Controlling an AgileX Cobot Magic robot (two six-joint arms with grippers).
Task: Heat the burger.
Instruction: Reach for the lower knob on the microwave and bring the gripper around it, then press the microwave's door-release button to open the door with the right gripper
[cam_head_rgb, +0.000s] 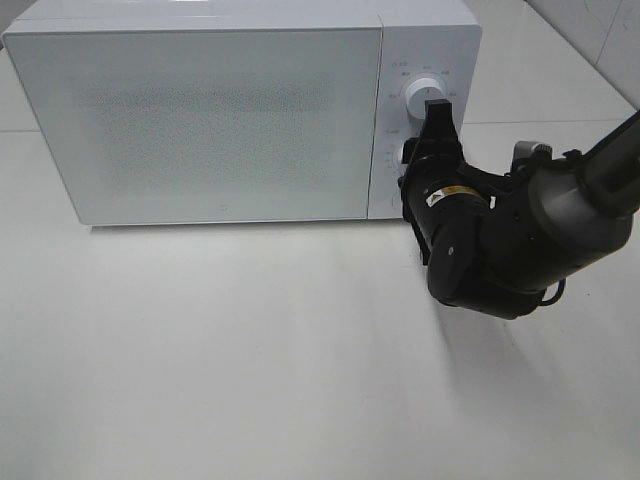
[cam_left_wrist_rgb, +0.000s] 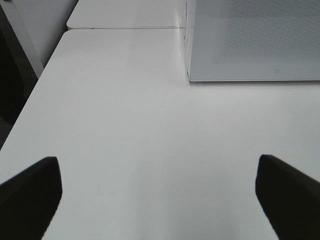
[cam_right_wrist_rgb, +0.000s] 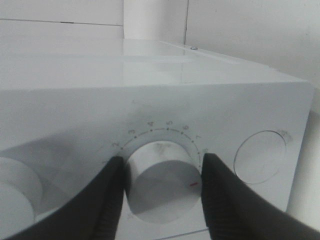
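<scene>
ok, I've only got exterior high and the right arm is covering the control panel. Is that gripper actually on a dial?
Observer: Yes. In the right wrist view the right gripper is closed on the numbered dial, with one finger pressed against each side.
Operator: Where's the pointer?
Observer: The dial's red mark sits past the printed 7, right beside that finger.
Operator: And the left arm? It's not in my frame.
Observer: The left gripper is open and holds nothing. It hangs over bare table, short of the microwave front corner.
</scene>
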